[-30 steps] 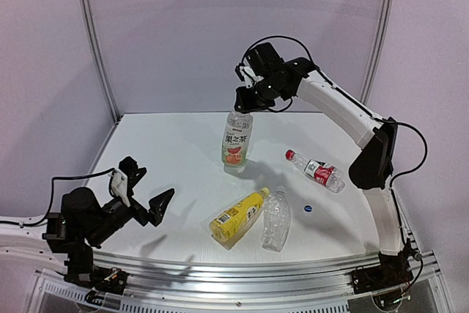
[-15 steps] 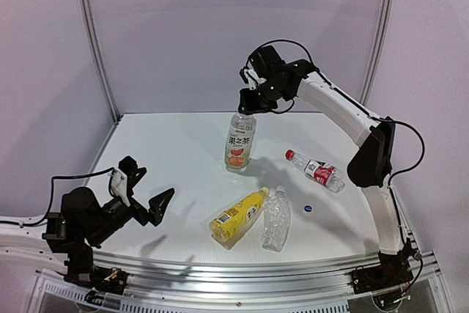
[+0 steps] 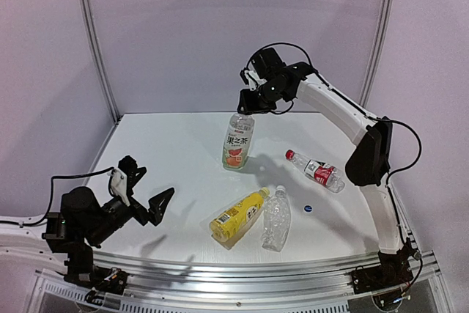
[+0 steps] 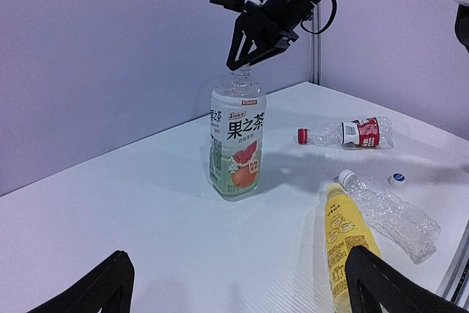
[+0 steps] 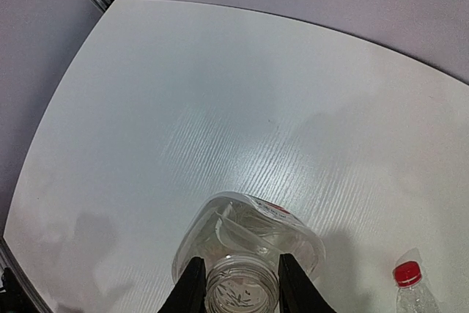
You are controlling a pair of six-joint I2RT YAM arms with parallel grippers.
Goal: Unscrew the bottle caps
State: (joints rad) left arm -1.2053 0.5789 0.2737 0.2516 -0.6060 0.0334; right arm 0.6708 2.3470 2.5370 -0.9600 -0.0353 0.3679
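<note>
Right wrist view is showing the right gripper [image 5: 238, 263] clamping the neck of the upright fruit-label bottle [image 5: 220, 226], whose long axis is running straight below it. The left gripper [image 3: 154, 182] is gaping, much farther off.

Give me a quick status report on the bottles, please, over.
Left gripper jaws open, near its base. Right gripper jaws shut on fruit-label bottle neck, mouth still capped. One blue cap loose on table; nothing in the way.

Upright bottle [image 4: 237, 141] directly beneath the right pincer [image 4: 244, 64]: label reads "果之茶" in large dark characters; other labels illegible.
</note>
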